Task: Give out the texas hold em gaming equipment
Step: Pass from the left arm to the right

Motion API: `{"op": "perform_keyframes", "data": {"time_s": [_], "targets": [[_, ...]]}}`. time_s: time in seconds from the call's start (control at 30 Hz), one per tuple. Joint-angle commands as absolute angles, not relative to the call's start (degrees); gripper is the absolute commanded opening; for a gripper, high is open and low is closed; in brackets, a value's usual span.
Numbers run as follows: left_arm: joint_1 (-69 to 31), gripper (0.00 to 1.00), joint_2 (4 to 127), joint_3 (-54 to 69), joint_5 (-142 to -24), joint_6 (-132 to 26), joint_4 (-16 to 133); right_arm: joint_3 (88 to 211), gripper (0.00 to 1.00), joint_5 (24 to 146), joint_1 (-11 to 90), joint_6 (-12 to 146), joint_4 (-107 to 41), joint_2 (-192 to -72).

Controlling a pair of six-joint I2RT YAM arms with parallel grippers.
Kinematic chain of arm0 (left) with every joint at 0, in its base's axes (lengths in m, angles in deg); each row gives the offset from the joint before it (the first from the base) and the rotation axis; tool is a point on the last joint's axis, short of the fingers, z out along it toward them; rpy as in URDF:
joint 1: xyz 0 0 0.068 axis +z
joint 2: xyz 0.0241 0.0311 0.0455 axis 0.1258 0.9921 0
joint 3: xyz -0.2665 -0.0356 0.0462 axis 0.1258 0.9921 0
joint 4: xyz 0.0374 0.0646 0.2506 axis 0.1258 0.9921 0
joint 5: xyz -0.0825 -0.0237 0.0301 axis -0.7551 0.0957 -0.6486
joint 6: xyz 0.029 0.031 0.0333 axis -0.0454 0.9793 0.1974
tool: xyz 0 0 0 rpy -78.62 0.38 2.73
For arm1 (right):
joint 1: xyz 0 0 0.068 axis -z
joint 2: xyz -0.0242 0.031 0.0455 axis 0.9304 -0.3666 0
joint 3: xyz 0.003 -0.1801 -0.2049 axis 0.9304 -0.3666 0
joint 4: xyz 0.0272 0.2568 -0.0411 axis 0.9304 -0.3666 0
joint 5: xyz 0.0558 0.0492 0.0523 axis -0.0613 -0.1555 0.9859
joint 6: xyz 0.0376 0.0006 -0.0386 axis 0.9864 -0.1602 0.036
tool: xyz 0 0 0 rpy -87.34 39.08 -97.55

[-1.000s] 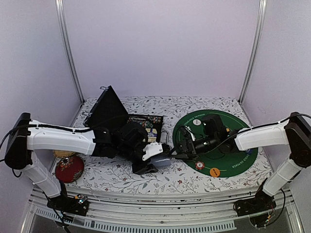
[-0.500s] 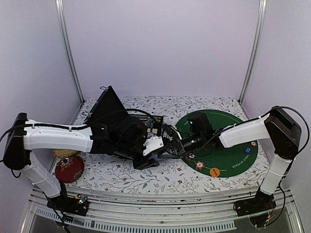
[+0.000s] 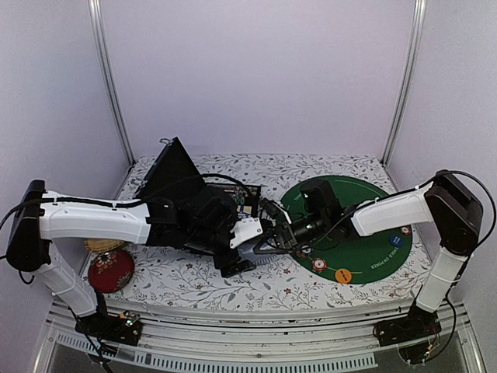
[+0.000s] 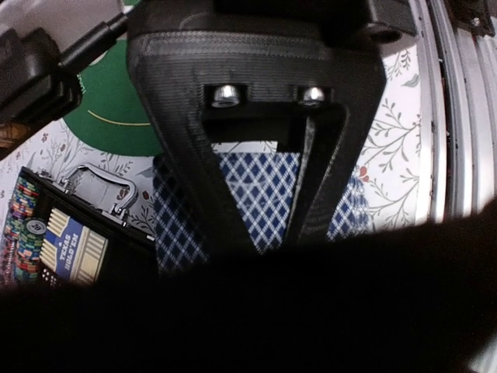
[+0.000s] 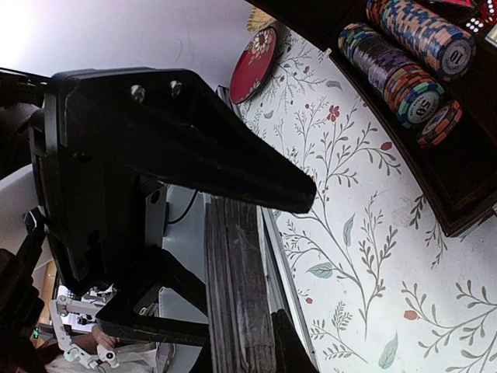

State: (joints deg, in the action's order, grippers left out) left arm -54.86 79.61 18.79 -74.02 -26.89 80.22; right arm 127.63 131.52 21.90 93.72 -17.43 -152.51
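Overhead is hiding the blue-diamond-backed card deck; wrist cameras are showing your right gripper clamping it; left gripper, cannot tell

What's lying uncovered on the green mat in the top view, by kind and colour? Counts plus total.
Striped poker chips: 3
Orange button disc: 1
Blue button disc: 1
Total: 5
The right arm hides part of the green mat, so this covers only what shows.
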Motion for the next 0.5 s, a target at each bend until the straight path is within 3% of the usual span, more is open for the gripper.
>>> {"op": "perform_keyframes", "data": {"time_s": [0.0,0.37,0.47], "targets": [[-54.6,0.93,81.1,19.7,-72.1,-25.0,77.2,127.1,0.02,132.5,21.3,92.5,-18.3,-149.7],[-54.2,0.91,83.2,19.6,-73.8,-23.7,75.3,127.9,0.02,133.0,20.9,92.9,-18.2,-149.1],[-54.1,0.84,82.8,19.7,-74.0,-23.7,75.4,127.8,0.02,132.1,20.9,93.0,-18.5,-148.9]]}}
